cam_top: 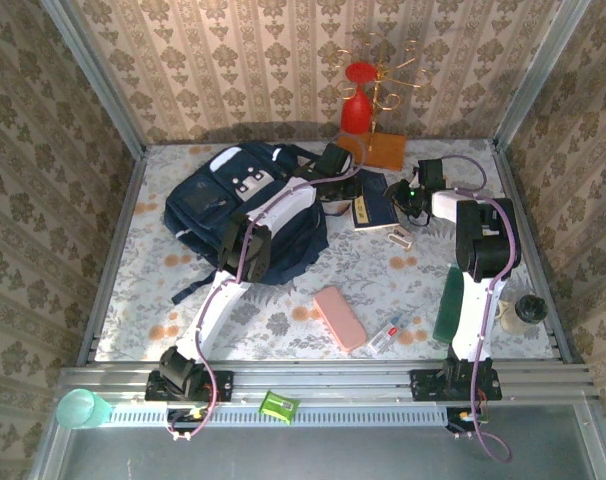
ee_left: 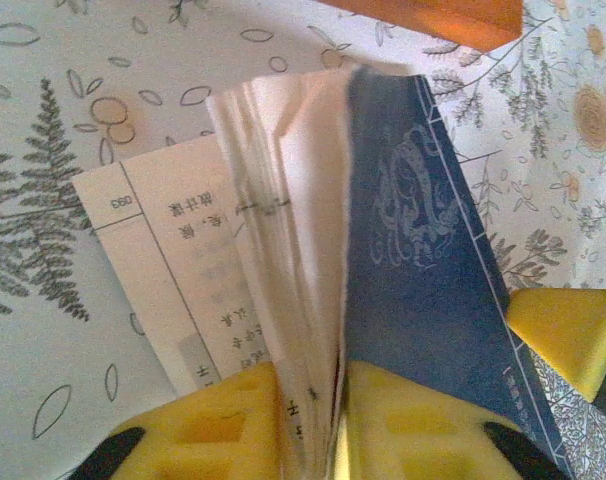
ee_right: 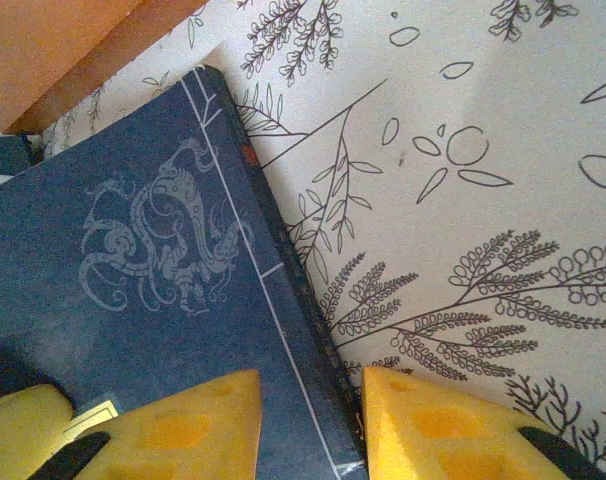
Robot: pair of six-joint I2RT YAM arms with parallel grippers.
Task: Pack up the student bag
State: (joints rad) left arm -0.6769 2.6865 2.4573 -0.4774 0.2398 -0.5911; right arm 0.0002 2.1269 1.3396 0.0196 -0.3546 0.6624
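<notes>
While the left tool [ee_left: 323, 420] clamps the book [ee_left: 423, 250], the right tool [ee_right: 308, 425] straddles its edge, grip unclear.

Book [cam_top: 371, 212] right of student bag [cam_top: 198, 205]; case [cam_top: 340, 317] before both.

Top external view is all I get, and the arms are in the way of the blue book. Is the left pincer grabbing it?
Observer: Yes. The left pincer is pinched shut on the blue book, right at its pages, which fan open.
Operator: What's on the pages?
Observer: Small printed writing, with a page number at one corner.
Operator: And the right pincer?
Observer: The right pincer straddles the edge of the cover, one side over the cover and the other over the tablecloth. I can't tell whether it squeezes.
</notes>
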